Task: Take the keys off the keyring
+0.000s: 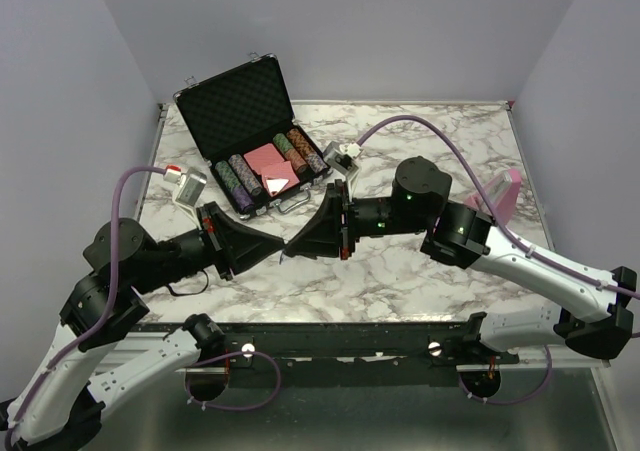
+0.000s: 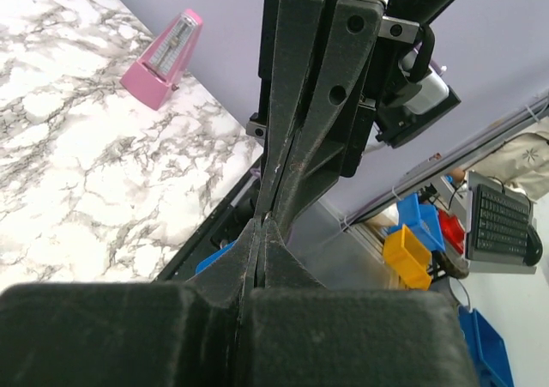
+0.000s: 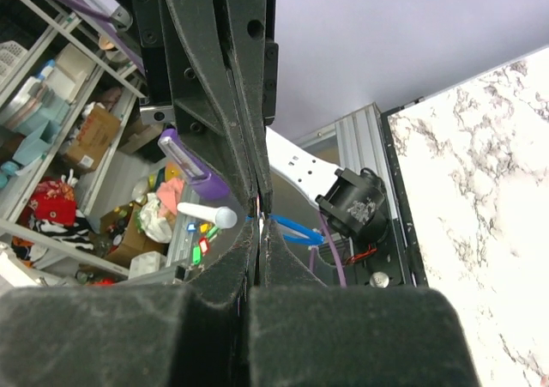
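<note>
Where two matte black, wedge-shaped claws meet tip to tip above the veined marble tabletop, the left claw and right claw are both pinched shut, and I cannot make out the keys there. Behind them sit an open foam-lined chip case and a pink metronome.

White marble with grey veins covers the table, the case is black, the metronome pink, the cables purple, and the left gripper and right gripper matte black.
</note>
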Controlling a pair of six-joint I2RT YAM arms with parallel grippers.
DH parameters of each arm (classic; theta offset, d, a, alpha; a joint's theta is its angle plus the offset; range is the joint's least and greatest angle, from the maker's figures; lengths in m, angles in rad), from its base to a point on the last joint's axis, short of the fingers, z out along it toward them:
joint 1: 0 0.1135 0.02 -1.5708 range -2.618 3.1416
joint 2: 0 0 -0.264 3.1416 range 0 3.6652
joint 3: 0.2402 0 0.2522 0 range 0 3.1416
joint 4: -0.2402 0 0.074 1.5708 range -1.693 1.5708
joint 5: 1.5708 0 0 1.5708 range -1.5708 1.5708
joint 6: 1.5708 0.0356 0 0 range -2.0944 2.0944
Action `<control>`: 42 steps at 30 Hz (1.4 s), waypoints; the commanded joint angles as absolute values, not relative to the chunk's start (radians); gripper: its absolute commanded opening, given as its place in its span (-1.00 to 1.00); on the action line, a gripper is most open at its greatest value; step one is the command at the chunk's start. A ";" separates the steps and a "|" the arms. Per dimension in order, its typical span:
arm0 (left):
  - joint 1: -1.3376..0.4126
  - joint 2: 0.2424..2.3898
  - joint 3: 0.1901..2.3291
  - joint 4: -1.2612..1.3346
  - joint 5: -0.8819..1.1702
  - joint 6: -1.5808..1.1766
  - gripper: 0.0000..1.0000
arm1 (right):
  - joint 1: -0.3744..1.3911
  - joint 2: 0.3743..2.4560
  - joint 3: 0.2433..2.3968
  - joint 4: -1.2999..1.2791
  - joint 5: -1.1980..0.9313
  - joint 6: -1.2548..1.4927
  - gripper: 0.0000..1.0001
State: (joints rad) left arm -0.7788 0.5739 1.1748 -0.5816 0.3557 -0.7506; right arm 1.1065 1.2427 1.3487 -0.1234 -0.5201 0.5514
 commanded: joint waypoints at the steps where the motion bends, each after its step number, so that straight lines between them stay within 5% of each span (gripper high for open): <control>1: -0.776 0.554 1.149 -0.620 0.273 -0.776 -1.00 | 1.112 1.207 1.347 -0.009 -0.468 0.563 -0.99; 22: -0.776 0.422 1.016 -0.450 0.045 -0.926 -0.98 | 1.112 1.195 1.292 0.103 -0.356 0.600 -0.99; 27: -0.778 0.400 1.008 -0.397 0.037 -0.904 -0.10 | 1.114 1.192 1.287 0.084 -0.341 0.597 -0.99; 29: -0.778 0.417 1.058 -0.454 0.032 -0.847 0.05 | 1.112 1.189 1.287 0.061 -0.331 0.594 -0.99; 42: -0.776 0.577 1.275 -0.790 0.112 -0.534 0.10 | 1.114 1.059 1.128 -0.077 -0.189 0.638 -0.95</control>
